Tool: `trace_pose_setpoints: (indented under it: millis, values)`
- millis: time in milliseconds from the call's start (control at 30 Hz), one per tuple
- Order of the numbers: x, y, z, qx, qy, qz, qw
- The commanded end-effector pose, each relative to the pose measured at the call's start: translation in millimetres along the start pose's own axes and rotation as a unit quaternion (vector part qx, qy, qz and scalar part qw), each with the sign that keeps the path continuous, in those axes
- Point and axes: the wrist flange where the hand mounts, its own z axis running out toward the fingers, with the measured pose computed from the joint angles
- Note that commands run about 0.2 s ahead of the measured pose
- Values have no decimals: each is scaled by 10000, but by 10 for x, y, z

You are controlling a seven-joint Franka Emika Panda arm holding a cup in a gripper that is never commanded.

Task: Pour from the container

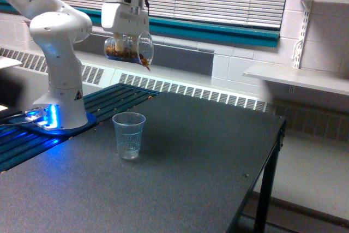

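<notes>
White and glossy, the arm [57,53] is standing on its base near the far corner of the tabletop [180,173] at the exterior view's left, a blue light glowing at the foot. Its upper links are reaching up and over toward the exterior view's right, and the wrist is pointing straight down. The gripper [125,41] is hanging high above the tabletop, its fingers closed against the container [130,50], which is sitting directly beneath the gripper body and touching it. The container is tipping over on its side, its wide mouth facing the exterior view's right and angling slightly downward; brown nuts [121,53] are lying along its lower wall and gathering at the lower lip of the mouth. Whether any nut is leaving the mouth cannot be told. A clear tapered plastic cup [129,135] is standing upright on the tabletop, well below the container and roughly under it, nearer the tabletop's left edge than its right. It is well apart from the gripper and from the arm's base.
</notes>
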Motion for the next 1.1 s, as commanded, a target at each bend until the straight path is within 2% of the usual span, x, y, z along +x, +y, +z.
trace_pose_setpoints:
  millis: [33,200,600,933,1100]
  values:
    - [-49,-24,62,-115,-101,-59,9999]
    - [-96,-22,108,-157,-195,-50,9997]
    - [-216,6,151,-247,-211,137,9994]
    - [-285,137,155,-342,-198,360,9986]
    - [-335,217,191,-395,-265,415,9980]
